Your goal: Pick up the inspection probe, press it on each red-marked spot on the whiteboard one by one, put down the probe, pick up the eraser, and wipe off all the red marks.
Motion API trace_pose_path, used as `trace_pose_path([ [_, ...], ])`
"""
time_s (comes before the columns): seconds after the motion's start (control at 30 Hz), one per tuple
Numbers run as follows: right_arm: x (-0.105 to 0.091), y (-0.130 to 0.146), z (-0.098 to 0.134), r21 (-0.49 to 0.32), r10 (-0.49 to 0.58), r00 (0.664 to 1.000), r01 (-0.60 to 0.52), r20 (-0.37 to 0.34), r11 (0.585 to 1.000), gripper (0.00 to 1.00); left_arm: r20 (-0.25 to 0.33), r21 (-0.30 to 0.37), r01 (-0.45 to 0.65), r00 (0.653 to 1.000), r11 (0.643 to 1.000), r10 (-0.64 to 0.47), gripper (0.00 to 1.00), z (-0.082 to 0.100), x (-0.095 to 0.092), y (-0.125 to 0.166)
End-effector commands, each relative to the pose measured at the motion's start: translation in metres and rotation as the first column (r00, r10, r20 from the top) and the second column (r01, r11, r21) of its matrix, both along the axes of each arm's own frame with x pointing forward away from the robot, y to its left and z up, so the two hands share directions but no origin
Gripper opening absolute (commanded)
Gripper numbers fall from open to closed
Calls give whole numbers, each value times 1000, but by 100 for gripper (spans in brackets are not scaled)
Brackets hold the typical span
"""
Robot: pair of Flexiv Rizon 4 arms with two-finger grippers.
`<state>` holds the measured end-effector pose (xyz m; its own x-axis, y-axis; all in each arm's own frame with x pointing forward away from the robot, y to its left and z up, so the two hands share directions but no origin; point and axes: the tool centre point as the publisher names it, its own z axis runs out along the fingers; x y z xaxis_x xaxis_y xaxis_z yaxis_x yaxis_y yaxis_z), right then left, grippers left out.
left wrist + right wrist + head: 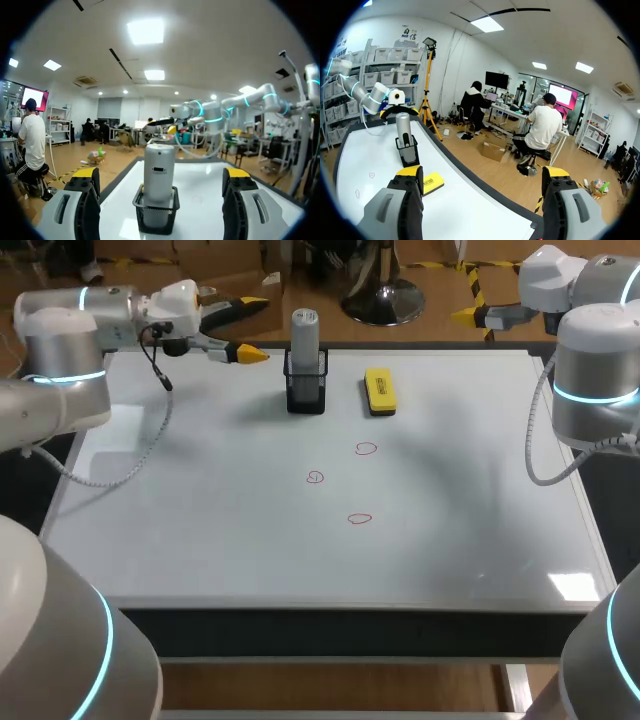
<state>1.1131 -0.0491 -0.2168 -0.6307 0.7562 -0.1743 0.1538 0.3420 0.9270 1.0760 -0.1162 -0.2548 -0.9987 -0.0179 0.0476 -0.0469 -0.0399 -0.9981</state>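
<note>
The inspection probe (pixel 305 330), a grey cylinder, stands upright in a black mesh holder (pixel 306 390) at the far middle of the whiteboard (pixel 200 540), long axis vertical, its upper half clear of the holder's rim. The yellow eraser (pixel 380 391) lies flat just beside the holder on the robot's right, apart from it. Three red marks (pixel 360 519) sit nearer the robot, in the board's middle, untouched by any tool. The left gripper (pixel 252 330) is level with the probe's exposed upper part, near it on the robot's left, fingers lying horizontal and pointing at it. In the left wrist view the probe (pixel 159 175) stands dead ahead, centred in the gap, with both fingers (pixel 85 200) spread wide and neither touching it. The right gripper (pixel 482 200) is likewise spread and holds nothing; it hangs past the board's far right corner, well apart from the probe (pixel 403 132). Judgement: the left arm is the nearer and already aligned, so the pick turns on a straight horizontal advance until the cylinder is between the pads above the holder rim, then closing across its width and lifting vertically to clear the holder.
</note>
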Motion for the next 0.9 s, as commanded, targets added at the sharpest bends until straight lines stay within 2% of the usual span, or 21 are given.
trace_pose_path([
  [0.03,1,0,0,0,0,1000,0,0,1000,100,1,9,67,998,998,-67,100,-2,8,-16],
  [0.53,1,0,0,0,0,1000,0,0,1000,100,0,86,40,999,995,-41,100,-16,17,-55],
  [0.9,1,0,0,0,0,1000,0,0,1000,100,3,93,27,1000,995,-27,100,-18,15,-70],
])
